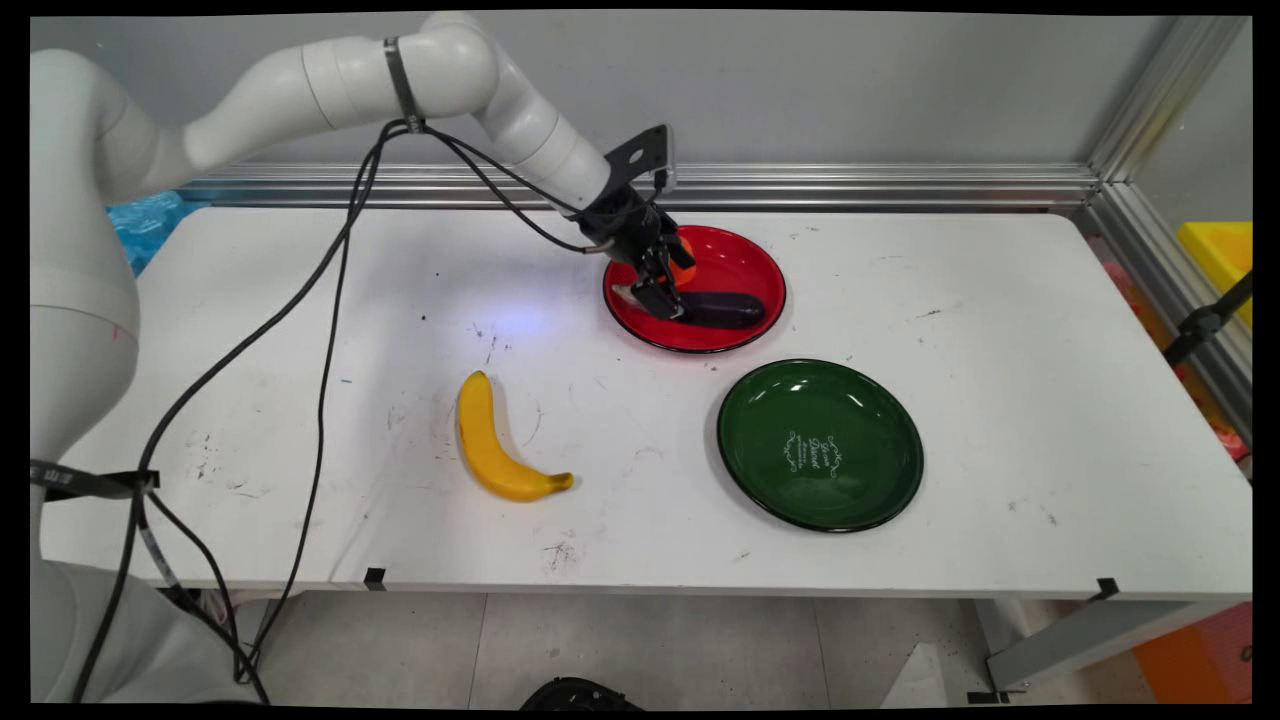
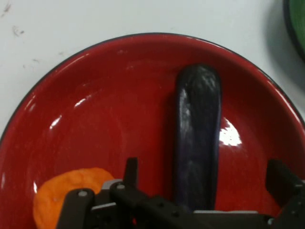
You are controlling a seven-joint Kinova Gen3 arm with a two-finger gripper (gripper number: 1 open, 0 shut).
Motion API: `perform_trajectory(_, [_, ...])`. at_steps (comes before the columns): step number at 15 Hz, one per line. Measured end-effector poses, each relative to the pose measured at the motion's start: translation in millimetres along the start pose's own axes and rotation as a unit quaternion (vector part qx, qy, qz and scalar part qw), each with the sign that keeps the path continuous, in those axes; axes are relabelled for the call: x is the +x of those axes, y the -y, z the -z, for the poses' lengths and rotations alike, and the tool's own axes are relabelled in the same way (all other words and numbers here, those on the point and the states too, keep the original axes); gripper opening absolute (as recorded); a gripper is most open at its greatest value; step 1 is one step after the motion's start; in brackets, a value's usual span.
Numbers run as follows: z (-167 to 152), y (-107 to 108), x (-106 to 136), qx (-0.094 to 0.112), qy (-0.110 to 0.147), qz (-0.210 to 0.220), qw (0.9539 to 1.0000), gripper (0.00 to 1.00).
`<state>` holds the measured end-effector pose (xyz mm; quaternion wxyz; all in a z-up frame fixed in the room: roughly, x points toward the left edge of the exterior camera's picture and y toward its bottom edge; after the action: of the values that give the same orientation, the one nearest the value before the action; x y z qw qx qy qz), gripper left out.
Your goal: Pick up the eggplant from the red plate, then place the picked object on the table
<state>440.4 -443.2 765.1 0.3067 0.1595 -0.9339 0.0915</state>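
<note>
Main view, arm: reaches in from the upper left, bent down at the wrist over the red plate (image 1: 740, 262).
Gripper (image 2: 205, 183): just above the plate, fingers (image 2: 131, 172) spread wide either side of the dark eggplant (image 2: 198, 138), not closed on it.
Eggplant: long, glossy purple-black, lying flat in the plate.
Orange fruit (image 2: 66, 193): beside it in the same plate.
Elsewhere: banana (image 1: 495, 440) and green plate (image 1: 820, 445) on the white table (image 1: 1050, 400).

Glossy enamel-like red plate (image 2: 95, 109); dark eggplant (image 2: 198, 138) with a dull sheen.
</note>
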Motion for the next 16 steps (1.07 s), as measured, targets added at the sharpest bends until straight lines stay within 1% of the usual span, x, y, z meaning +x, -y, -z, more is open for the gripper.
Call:
perform_trajectory(3, [-9.7,5.0,-0.9,0.000,-0.006,-0.003,1.0000,1.00])
perform_trajectory(8, [-19.8,7.3,-3.0,-0.006,-0.010,-0.009,0.9999,1.00])
perform_trajectory(9, [-21.1,7.1,-3.1,-0.007,-0.010,-0.010,0.9999,0.00])
perform_trajectory(16, [-26.4,4.6,-2.8,-0.017,-0.009,-0.015,0.9997,0.00])
